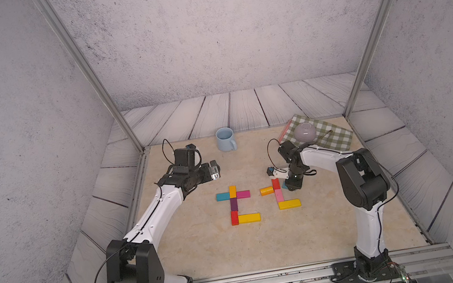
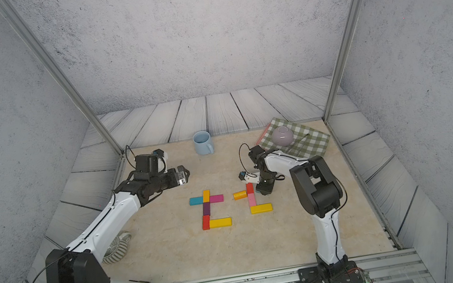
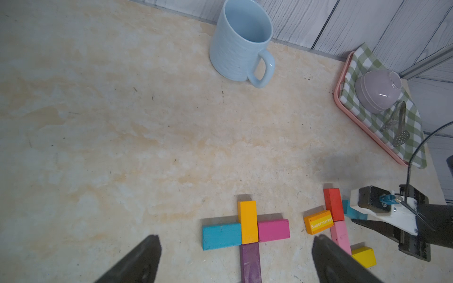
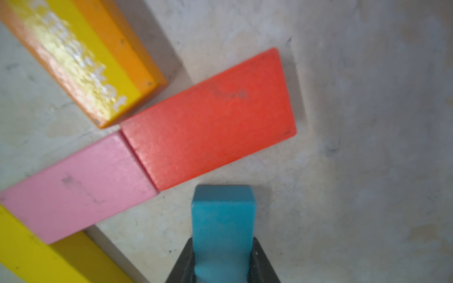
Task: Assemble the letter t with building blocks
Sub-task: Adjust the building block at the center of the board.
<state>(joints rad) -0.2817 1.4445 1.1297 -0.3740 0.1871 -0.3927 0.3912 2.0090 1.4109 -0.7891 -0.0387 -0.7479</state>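
Near the table's middle, a teal block [image 1: 225,196], an orange one [image 1: 232,192], a magenta one [image 1: 243,194], a purple one [image 1: 233,204], a red one [image 1: 234,218] and a long yellow one [image 1: 249,218] lie flat, joined in a t shape. To their right, a red block [image 4: 208,117] and a pink block [image 4: 78,188] lie end to end, with a yellow block [image 1: 289,204] at the pink end and an orange "Supermarket" block [image 4: 81,56] askew beside the red. My right gripper [image 4: 223,242] is shut on a second teal block [image 4: 223,215], just beside the red one. My left gripper [image 3: 235,239] hangs open, behind the left group.
A light-blue mug [image 1: 225,139] stands at the back of the table. At the back right, a pink tray [image 3: 339,103] with a green checked cloth holds an upturned lilac bowl [image 1: 304,132] and a metal skimmer [image 3: 400,127]. A striped object [image 2: 117,248] lies under my left arm.
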